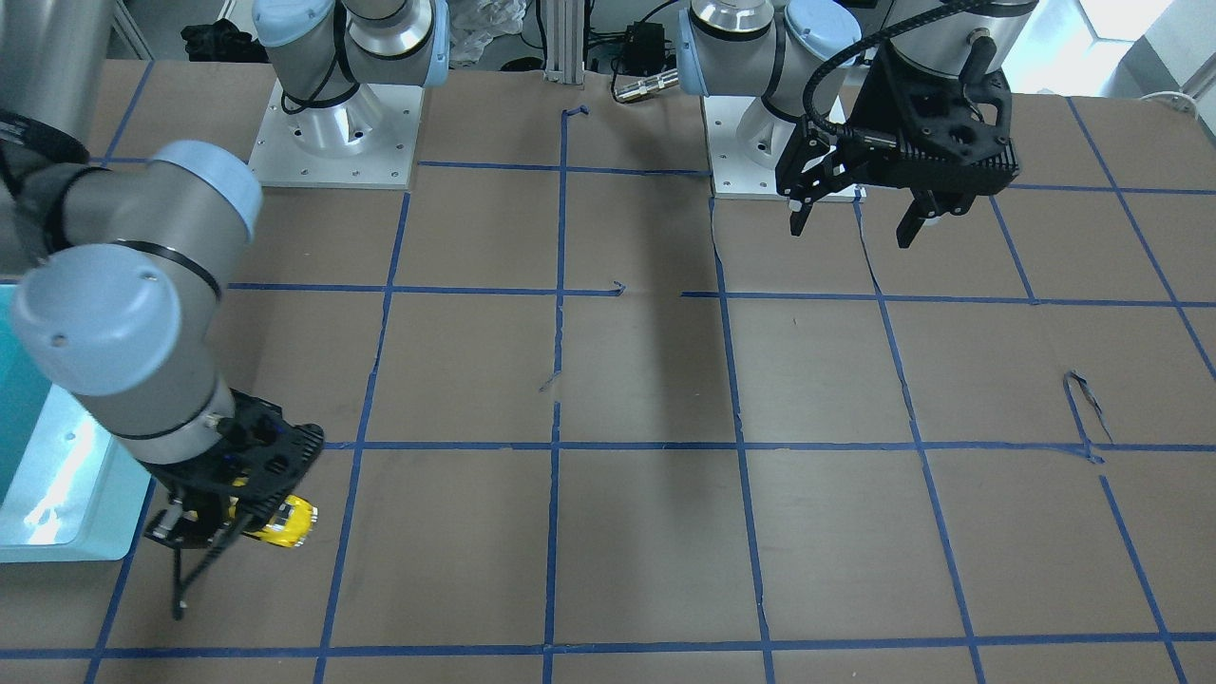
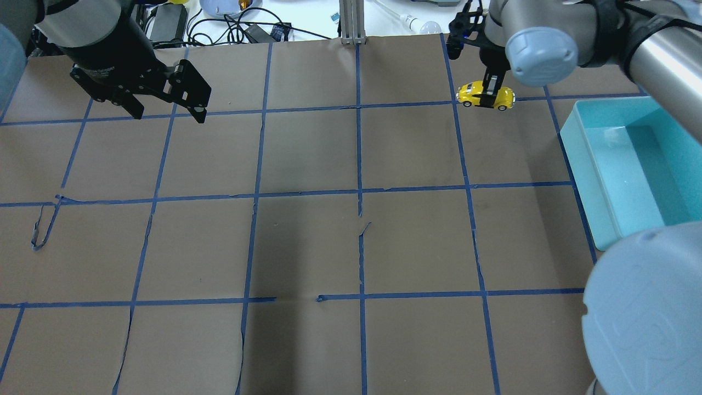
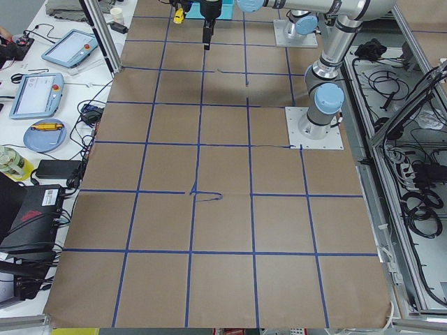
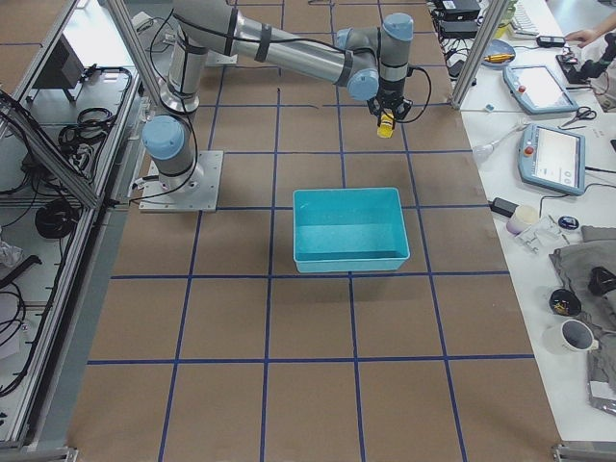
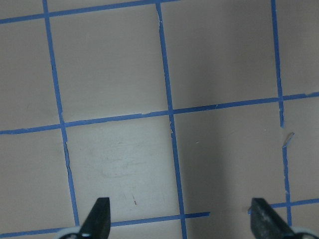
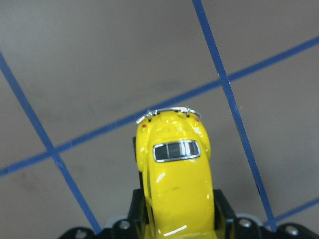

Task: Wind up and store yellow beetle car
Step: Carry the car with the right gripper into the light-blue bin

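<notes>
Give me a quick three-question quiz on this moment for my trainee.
1. True or false: the yellow car already lies inside the teal bin.
2. What is the left gripper doing? A) gripping the car. B) hanging open and empty over the table. C) reaching into the bin.
3. Fill in: the right gripper is shut on the ____.

Key
1. False. The car is outside the bin, between the right gripper's fingers.
2. B.
3. Car.
</notes>
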Controlling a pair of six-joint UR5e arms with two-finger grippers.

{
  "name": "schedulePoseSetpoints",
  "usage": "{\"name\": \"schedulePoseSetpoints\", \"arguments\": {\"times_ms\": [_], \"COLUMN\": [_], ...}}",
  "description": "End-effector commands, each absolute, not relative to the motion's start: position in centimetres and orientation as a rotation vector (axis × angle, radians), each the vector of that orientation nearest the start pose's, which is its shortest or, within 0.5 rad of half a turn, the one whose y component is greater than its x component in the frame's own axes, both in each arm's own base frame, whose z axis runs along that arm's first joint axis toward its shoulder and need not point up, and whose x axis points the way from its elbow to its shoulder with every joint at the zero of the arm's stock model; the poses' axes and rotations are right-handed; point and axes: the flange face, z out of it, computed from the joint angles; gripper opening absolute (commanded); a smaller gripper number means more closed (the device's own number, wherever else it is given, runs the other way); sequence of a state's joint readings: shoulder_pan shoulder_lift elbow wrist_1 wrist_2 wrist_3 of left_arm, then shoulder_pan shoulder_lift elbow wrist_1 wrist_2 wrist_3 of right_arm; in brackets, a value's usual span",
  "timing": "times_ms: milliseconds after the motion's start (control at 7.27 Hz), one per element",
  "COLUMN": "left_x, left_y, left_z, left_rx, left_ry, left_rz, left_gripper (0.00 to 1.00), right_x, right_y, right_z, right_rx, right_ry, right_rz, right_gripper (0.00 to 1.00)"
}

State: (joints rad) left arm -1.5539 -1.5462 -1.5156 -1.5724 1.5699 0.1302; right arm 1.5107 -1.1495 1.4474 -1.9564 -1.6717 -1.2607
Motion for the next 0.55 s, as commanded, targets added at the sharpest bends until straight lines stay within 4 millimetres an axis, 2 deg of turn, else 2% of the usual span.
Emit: {"name": "schedulePoseSetpoints", "arguments": {"times_ms": [0, 275, 413], "left_x": [-12.4, -12.5, -12.5], "left_y": [-49.0, -48.9, -49.0], "left_z": [52.7, 52.8, 52.8], "left_rx": [0.176, 0.239, 0.245], "left_ry": [3.130, 3.123, 3.125], "left_rz": [-0.123, -0.124, -0.125], "left_gripper": [1.00, 1.00, 1.00], "right_x": [-2.2, -11.6, -15.4], "right_y": [-64.9, -63.5, -62.3], "right_z": [37.6, 36.6, 35.3], "right_rx": [-1.944, -2.105, -2.157], "right_ry": [2.625, 2.464, 2.382], "right_rz": [0.055, 0.088, 0.105], "right_gripper": [0.00, 0.00, 0.00]}}
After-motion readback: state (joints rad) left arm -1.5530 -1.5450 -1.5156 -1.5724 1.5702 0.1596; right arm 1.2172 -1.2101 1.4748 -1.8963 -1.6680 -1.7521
